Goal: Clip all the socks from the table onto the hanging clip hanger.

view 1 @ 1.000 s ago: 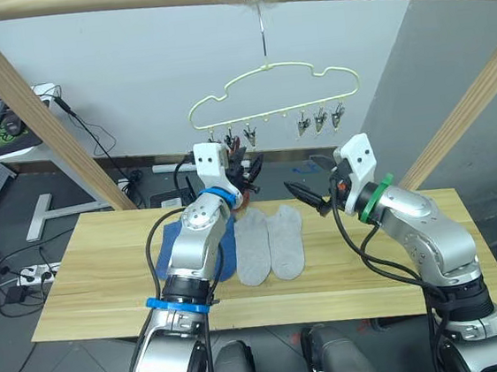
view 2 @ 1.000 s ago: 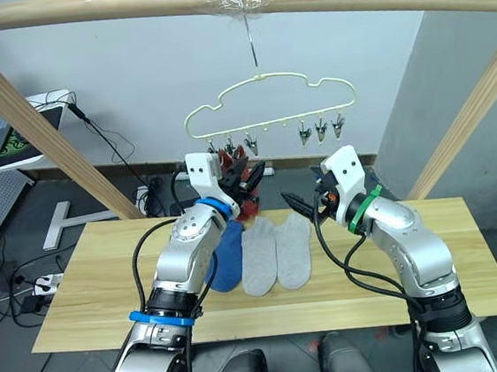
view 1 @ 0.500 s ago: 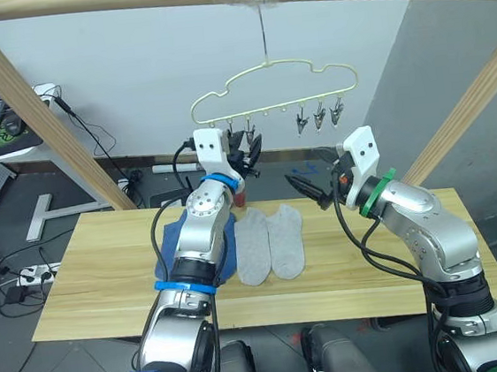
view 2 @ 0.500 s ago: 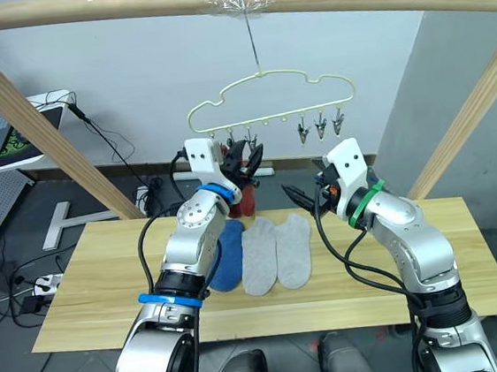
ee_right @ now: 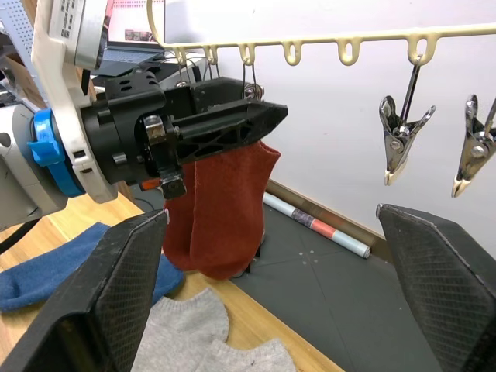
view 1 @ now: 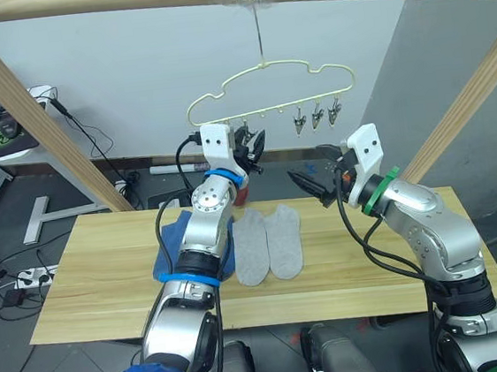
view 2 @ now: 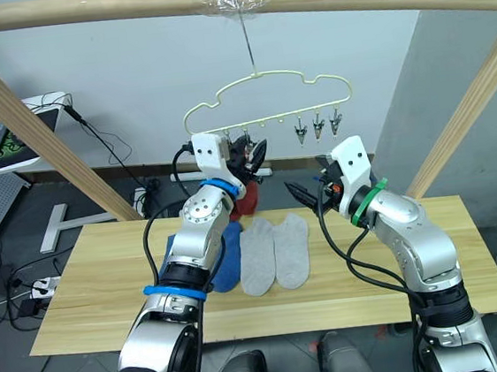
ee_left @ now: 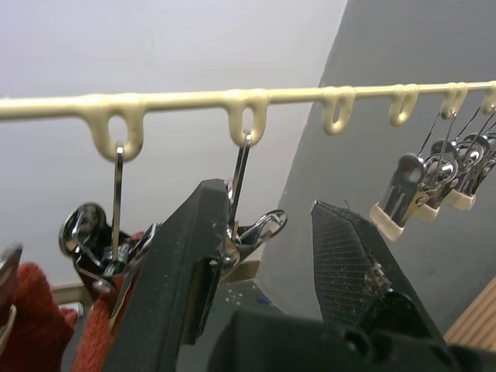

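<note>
Your left tool point(ee_left: 263, 256) sits open around a metal clip point(ee_left: 248, 229) at frame centre; your right tool point(ee_right: 271, 294) gapes wide, empty.

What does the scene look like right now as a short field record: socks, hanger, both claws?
red socks: two rust red socks hanging at the clip hanger
table socks: two grey socks and blue socks lying on the table
free clips: four clips hanging bare
left claw: left claw open, raised at a clip
right claw: right claw open, empty, above the table
</note>
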### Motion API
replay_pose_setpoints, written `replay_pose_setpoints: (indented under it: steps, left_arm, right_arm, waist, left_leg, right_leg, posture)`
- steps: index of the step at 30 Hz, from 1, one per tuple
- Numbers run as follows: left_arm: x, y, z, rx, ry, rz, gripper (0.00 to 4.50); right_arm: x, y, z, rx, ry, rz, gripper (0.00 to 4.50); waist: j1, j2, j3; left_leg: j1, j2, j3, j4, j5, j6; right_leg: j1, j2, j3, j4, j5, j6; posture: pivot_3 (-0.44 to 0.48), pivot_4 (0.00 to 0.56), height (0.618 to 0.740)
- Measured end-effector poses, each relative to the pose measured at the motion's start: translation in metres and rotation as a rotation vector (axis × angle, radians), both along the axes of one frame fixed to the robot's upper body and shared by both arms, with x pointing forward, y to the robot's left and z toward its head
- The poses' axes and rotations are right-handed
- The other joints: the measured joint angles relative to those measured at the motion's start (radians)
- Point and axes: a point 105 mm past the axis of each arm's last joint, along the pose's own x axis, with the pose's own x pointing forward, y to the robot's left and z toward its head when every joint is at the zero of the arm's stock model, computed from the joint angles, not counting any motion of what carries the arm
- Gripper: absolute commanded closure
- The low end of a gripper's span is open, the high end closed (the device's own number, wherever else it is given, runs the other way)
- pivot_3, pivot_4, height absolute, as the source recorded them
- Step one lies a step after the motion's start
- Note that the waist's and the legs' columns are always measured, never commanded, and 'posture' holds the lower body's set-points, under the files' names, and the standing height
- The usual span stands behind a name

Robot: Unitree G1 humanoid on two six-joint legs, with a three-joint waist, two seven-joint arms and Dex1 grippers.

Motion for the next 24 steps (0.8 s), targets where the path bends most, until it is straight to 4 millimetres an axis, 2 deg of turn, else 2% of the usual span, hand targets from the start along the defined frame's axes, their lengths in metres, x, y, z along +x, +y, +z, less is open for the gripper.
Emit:
replay_pose_setpoints:
  steps: [16, 19, 24]
  left_arm:
    - [0.0022, 0.0047, -0.0014, 0.032, -0.015, 0.033, 2.47]
    - [0.0023, 0.0053, -0.0013, 0.035, -0.016, 0.035, 3.07]
    - [0.0023, 0.0054, -0.0012, 0.033, -0.016, 0.035, 4.48]
  right_arm:
    - [0.0, -0.0007, 0.0004, 0.004, 0.002, -0.002, 0.0]
    - [0.0, -0.0008, 0.0004, 0.004, 0.002, -0.001, 0.0]
    - [0.0, -0.0008, 0.0004, 0.004, 0.002, -0.002, 0.0]
  waist:
    - [0.0, 0.0, 0.0]
    - [-0.001, 0.0, 0.0]
    - [-0.001, 0.0, 0.0]
  left_leg:
    - [0.0, 0.0, 0.0, 0.004, 0.0, 0.0]
    - [0.0, 0.0, 0.0, 0.006, 0.0, 0.0]
    - [0.001, 0.0, 0.0, 0.008, 0.0, 0.0]
  right_leg:
    - [0.0, 0.0, 0.0, 0.004, 0.0, 0.0]
    - [0.0, 0.0, 0.0, 0.007, 0.0, 0.0]
    - [0.0, 0.0, 0.0, 0.01, 0.0, 0.0]
  posture:
    - [-0.116, 0.216, 0.74]
    - [-0.116, 0.216, 0.74]
    - [-0.112, 0.205, 0.74]
